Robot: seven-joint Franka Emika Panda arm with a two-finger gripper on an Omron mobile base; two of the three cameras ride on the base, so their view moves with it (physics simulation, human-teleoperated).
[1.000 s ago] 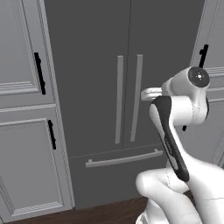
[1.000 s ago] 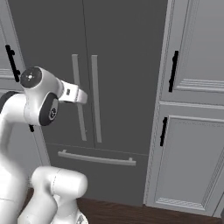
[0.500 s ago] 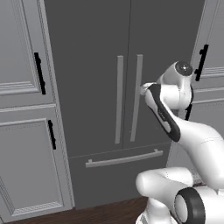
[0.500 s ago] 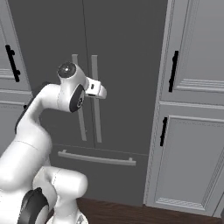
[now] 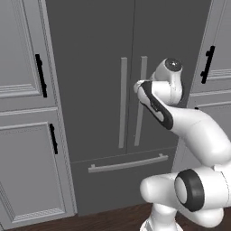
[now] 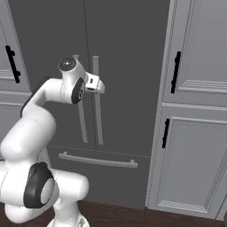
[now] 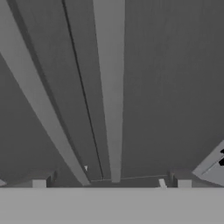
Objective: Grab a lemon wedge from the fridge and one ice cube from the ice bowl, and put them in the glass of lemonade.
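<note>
Light grey panelled cabinets with black handles flank the tall dark grey two-door fridge on both sides. Dark wooden flooring runs along the base of the units.

Fridge condition: both upper doors are closed, and the lower drawer, with its horizontal silver bar handle, is also closed. Two long silver vertical handles sit either side of the centre seam between the doors. In the left base view these are the left door handle and the right door handle.

Arm position: the white arm rises from its base and bends forward toward the fridge front at the height of the vertical handles. In the left base view the wrist sits in front of the upper part of the right door handle. In the right base view the hand projects toward the same handle.

Tool condition: the tool is released, with its two dark fingertips spread wide apart and nothing held between them. In the hand view the right door handle runs lengthwise between the fingertips, and the centre seam lies just beside it. Contact between the tool and the handle cannot be determined.
</note>
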